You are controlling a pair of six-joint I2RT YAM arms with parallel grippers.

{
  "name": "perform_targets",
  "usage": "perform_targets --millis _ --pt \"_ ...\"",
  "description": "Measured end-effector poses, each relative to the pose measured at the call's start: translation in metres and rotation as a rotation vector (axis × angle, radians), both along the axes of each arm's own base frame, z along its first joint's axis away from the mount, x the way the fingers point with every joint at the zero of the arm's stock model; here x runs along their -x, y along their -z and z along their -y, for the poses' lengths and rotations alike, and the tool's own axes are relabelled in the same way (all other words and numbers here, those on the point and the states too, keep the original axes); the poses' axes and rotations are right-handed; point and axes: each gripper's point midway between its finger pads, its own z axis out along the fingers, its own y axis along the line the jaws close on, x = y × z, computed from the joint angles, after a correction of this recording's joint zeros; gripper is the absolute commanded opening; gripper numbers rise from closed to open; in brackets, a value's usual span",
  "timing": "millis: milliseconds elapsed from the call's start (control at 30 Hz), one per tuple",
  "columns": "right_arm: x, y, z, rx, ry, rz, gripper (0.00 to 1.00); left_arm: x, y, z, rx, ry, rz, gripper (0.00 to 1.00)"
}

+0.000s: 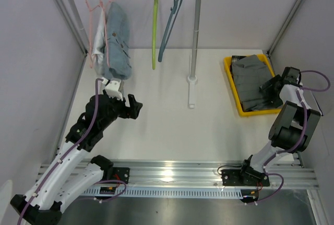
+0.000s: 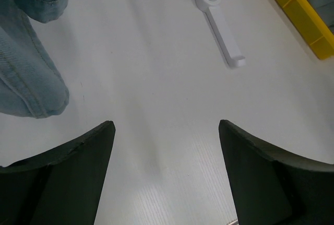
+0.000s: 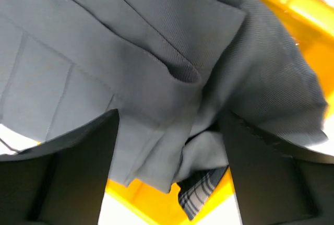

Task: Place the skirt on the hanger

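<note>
A grey pleated skirt (image 1: 250,73) lies folded in the yellow tray (image 1: 229,79) at the right. My right gripper (image 1: 269,86) is open low over it. In the right wrist view my right gripper (image 3: 169,113) has one finger on either side of the grey skirt (image 3: 130,52), and a plaid cloth (image 3: 201,201) shows under the skirt's edge. An empty green hanger (image 1: 155,32) and an empty blue hanger (image 1: 169,26) hang on the rail. My left gripper (image 1: 134,106) is open and empty above the table, also in its wrist view (image 2: 166,126).
A denim garment (image 1: 117,42) hangs on pink hangers (image 1: 96,21) at the rail's left end, and its hem shows in the left wrist view (image 2: 26,79). The rack's white post and foot (image 1: 191,97) stand mid-table. The tray rim (image 2: 302,16) shows at the far right.
</note>
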Motion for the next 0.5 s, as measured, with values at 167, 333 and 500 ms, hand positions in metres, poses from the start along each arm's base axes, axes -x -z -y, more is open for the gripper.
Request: perform_targets --millis 167,333,500 --pt "-0.004 0.01 -0.003 -0.027 0.001 -0.006 0.65 0.002 -0.005 -0.001 0.009 0.0 0.016 0.87" --pt "-0.01 0.003 -0.001 -0.021 0.005 0.015 0.39 0.003 -0.006 -0.001 0.011 0.001 0.021 0.87" --pt "-0.011 0.0 0.0 -0.015 0.011 0.019 0.42 0.003 -0.006 -0.001 0.012 0.001 0.021 0.87"
